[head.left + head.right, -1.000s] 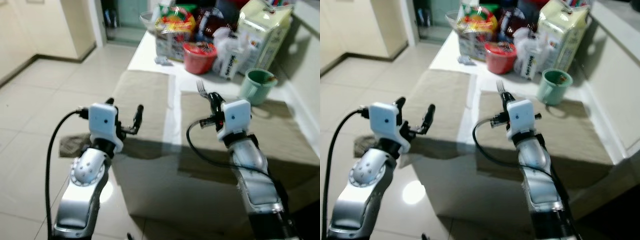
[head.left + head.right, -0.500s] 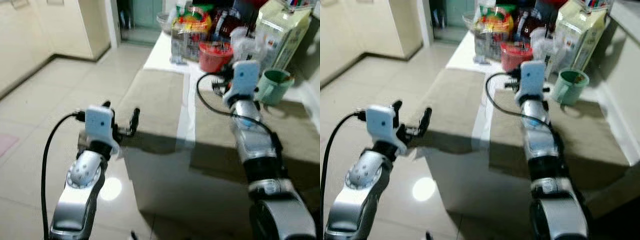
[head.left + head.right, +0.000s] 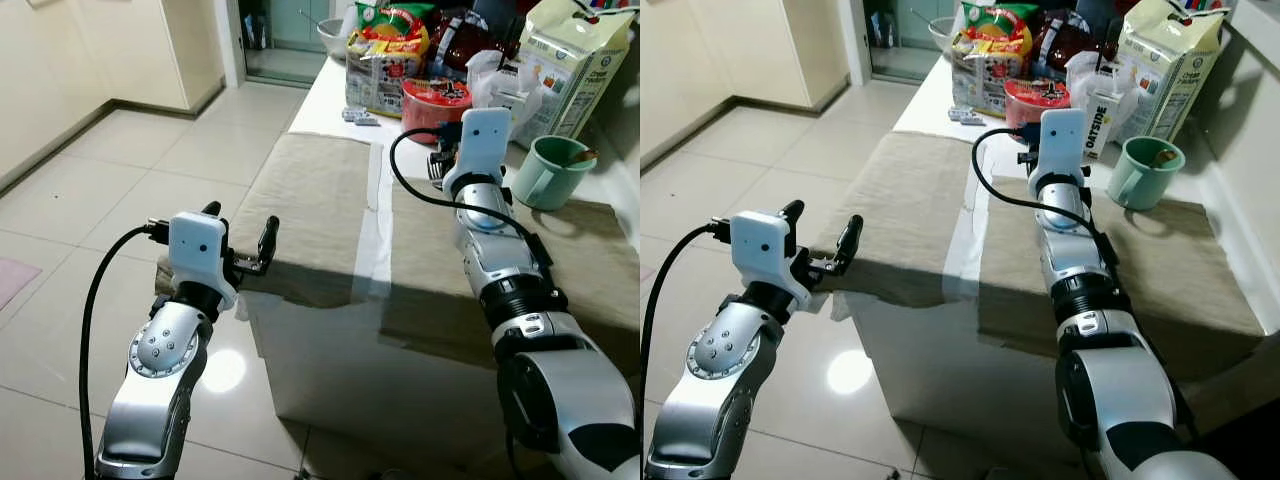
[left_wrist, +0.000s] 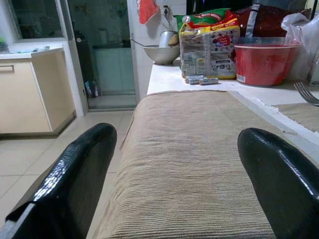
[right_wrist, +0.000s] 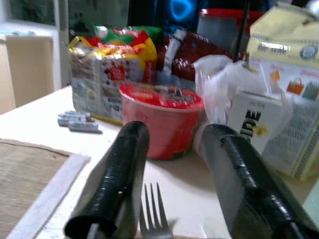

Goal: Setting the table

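Two risks, as I judged: the fork (image 5: 152, 209), lying on the table (image 3: 325, 95) past the right placemat (image 3: 590, 260), could skid toward the red bowl (image 5: 162, 119). Right gripper (image 5: 172, 179) reached far out, fingers parted above it, not gripping. Left gripper (image 3: 240, 240) hovered spread, empty, at the left placemat (image 4: 189, 164) edge.

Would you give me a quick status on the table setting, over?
Left tool open, hovering by left beige woven placemat. Right tool open, hovering above the silver metal fork. Red plastic noodle bowl close ahead.
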Robot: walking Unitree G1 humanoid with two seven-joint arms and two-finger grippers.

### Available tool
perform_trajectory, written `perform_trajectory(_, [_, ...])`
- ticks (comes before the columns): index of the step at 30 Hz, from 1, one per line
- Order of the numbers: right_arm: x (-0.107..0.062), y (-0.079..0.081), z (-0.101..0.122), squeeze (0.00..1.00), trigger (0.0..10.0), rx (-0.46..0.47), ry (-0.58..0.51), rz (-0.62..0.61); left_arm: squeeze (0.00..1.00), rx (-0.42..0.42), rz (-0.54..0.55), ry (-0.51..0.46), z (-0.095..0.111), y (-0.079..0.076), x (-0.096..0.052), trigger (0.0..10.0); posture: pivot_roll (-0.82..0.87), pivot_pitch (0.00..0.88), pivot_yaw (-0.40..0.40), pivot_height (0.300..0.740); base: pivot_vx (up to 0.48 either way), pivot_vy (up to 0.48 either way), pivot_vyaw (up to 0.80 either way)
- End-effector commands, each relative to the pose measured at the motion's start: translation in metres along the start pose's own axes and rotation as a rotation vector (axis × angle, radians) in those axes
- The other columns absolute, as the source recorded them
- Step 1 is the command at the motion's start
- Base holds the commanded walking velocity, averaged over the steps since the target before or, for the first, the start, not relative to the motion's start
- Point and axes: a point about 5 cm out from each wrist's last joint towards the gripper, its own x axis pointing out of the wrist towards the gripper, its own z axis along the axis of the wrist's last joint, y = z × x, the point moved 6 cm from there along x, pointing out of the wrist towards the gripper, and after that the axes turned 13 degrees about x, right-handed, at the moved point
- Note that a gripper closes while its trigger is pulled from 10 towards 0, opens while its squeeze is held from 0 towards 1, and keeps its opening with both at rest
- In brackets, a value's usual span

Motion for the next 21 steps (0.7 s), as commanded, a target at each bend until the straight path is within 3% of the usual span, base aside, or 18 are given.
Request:
perform_trajectory(1, [0.005, -0.007, 0.010, 1.00, 10.0, -0.007, -0.023, -0.031, 0.00, 0.002, -0.011, 0.003, 0.000, 0.000, 0.000, 10.0, -0.03, 0.000, 0.031, 0.740, 0.000, 0.000, 0.00])
perform_trajectory(4, [0.010, -0.012, 0.010, 1.00, 10.0, -0.035, 0.007, -0.058, 0.00, 0.005, -0.013, 0.003, 0.001, 0.001, 0.000, 10.0, -0.03, 0.000, 0.032, 0.740, 0.000, 0.000, 0.00])
perform_trajectory(5, [0.011, -0.012, 0.009, 0.00, 10.0, -0.050, 0.023, -0.057, 0.00, 0.005, -0.014, 0.004, 0.001, 0.000, 0.000, 10.0, -0.03, 0.000, 0.033, 0.740, 0.000, 0.000, 0.00])
perform_trajectory(8, [0.013, -0.014, 0.008, 0.00, 10.0, -0.074, 0.044, -0.067, 0.00, 0.003, -0.018, 0.006, 0.000, -0.001, 0.000, 10.0, -0.03, 0.000, 0.033, 0.740, 0.000, 0.000, 0.00])
perform_trajectory(16, [0.009, -0.018, -0.021, 0.00, 10.0, -0.165, 0.185, -0.066, 0.00, 0.000, -0.025, 0.005, 0.001, -0.003, 0.001, 10.0, -0.04, 0.000, 0.036, 0.740, 0.000, 0.000, 0.00])
perform_trajectory(21, [0.005, -0.024, -0.033, 0.00, 10.0, -0.175, 0.244, -0.083, 0.00, -0.002, -0.028, 0.005, 0.003, -0.005, -0.001, 10.0, -0.03, 0.007, 0.038, 0.740, 0.000, 0.000, 0.00])
